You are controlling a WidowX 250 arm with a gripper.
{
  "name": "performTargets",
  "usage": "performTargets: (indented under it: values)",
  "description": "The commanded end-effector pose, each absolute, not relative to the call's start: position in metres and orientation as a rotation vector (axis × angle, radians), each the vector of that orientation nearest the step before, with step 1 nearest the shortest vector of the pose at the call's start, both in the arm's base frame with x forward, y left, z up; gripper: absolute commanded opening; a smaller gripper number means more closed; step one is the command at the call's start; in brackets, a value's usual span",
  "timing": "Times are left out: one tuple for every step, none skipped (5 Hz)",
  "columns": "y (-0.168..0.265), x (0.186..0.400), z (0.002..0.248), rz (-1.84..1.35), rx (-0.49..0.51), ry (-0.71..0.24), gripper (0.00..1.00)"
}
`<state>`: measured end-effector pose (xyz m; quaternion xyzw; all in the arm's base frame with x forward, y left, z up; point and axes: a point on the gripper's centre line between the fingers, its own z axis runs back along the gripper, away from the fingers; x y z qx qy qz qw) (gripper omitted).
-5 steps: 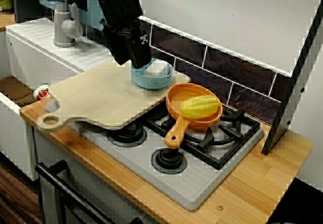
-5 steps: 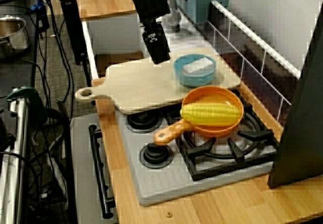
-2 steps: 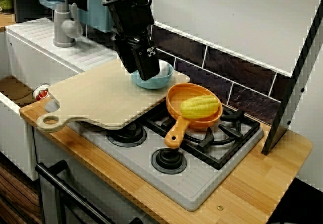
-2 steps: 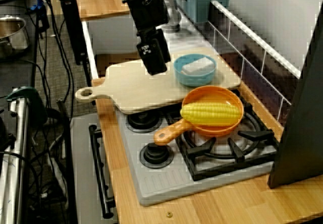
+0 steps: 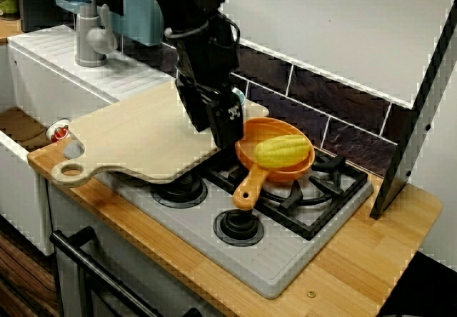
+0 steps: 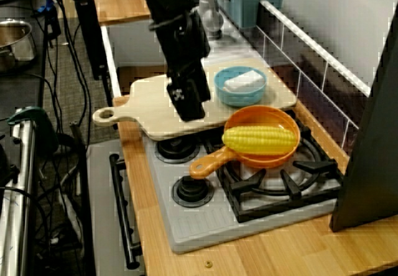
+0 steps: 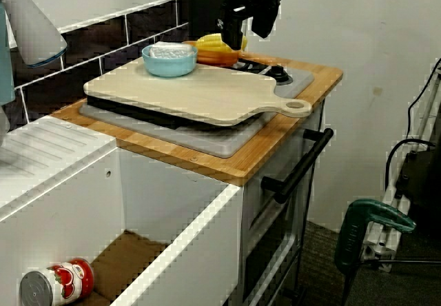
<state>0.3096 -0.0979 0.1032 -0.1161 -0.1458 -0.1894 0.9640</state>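
Note:
My black gripper (image 5: 223, 130) hangs low over the right end of the pale wooden cutting board (image 5: 136, 135), just left of the orange pan (image 5: 251, 140). In the low view from the sink side the gripper (image 7: 246, 32) shows two fingers apart with nothing between them, so it is open. A yellow corn cob (image 6: 259, 140) lies in the pan (image 6: 285, 158). A blue bowl (image 6: 240, 88) with a white block in it stands on the board's far corner, behind the gripper. In the front view the arm hides most of the bowl.
The board (image 6: 155, 105) lies over the left burners of a grey stove (image 5: 285, 253) set in a wooden counter. A grey tap (image 5: 89, 31) stands at the back left. A red can (image 7: 55, 285) lies in the sink below. A black panel (image 5: 418, 110) leans at the right.
The gripper has moved from beside the blue bowl forward and to the right across the board, and down toward the pan's edge. Bowl, pan and corn have not moved.

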Motion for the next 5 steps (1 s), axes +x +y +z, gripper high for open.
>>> performTargets:
  values:
    - [-0.123, 0.301, 0.097, -0.352, -0.187, -0.361, 1.00]
    - [-0.133, 0.299, 0.097, -0.318, -0.183, -0.346, 1.00]
    - [-0.137, 0.299, 0.101, -0.284, -0.190, -0.343, 1.00]
    - [-0.137, 0.302, 0.098, -0.237, -0.194, -0.340, 1.00]
    - [-0.142, 0.303, 0.094, -0.211, -0.189, -0.345, 1.00]
